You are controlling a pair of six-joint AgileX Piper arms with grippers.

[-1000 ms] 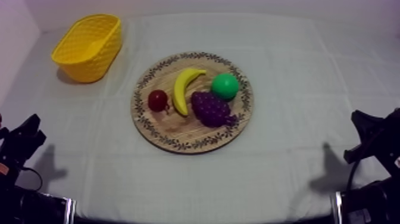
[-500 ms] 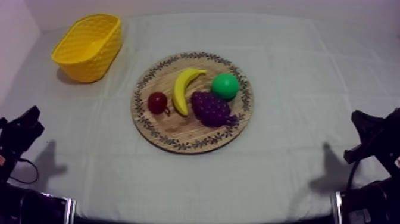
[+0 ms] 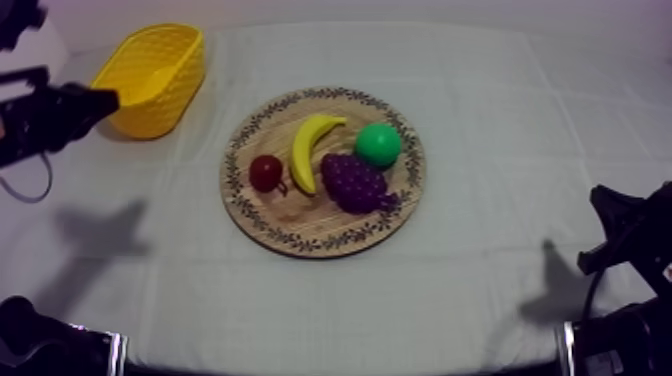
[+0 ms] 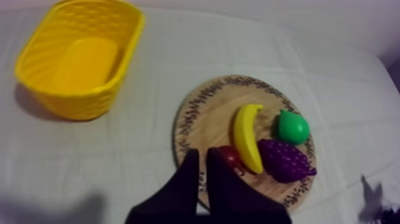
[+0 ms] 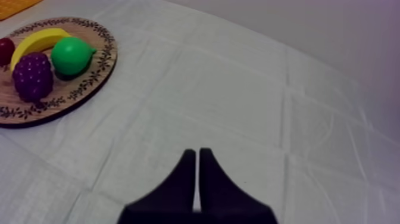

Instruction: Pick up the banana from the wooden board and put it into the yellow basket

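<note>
The yellow banana (image 3: 308, 150) lies on the round wooden board (image 3: 300, 228) at mid table, between a small red fruit (image 3: 265, 170) and a bunch of grapes (image 3: 352, 182). The yellow basket (image 3: 150, 75) stands at the far left, with nothing inside it. My left gripper (image 3: 108, 99) is raised at the upper left, just in front of the basket's near side. In the left wrist view its fingers lie together, left gripper (image 4: 200, 156) shut on nothing, off to the left of the board. My right gripper (image 5: 197, 154) is shut over bare cloth.
A green pear (image 3: 378, 144) sits on the board's right side, beside the grapes. My right arm (image 3: 615, 225) rests low at the right edge of the table. Grey-white cloth stretches on all sides of the board.
My left arm has risen from the lower left edge to the upper left, beside the basket. The right arm and the fruit have not moved.
</note>
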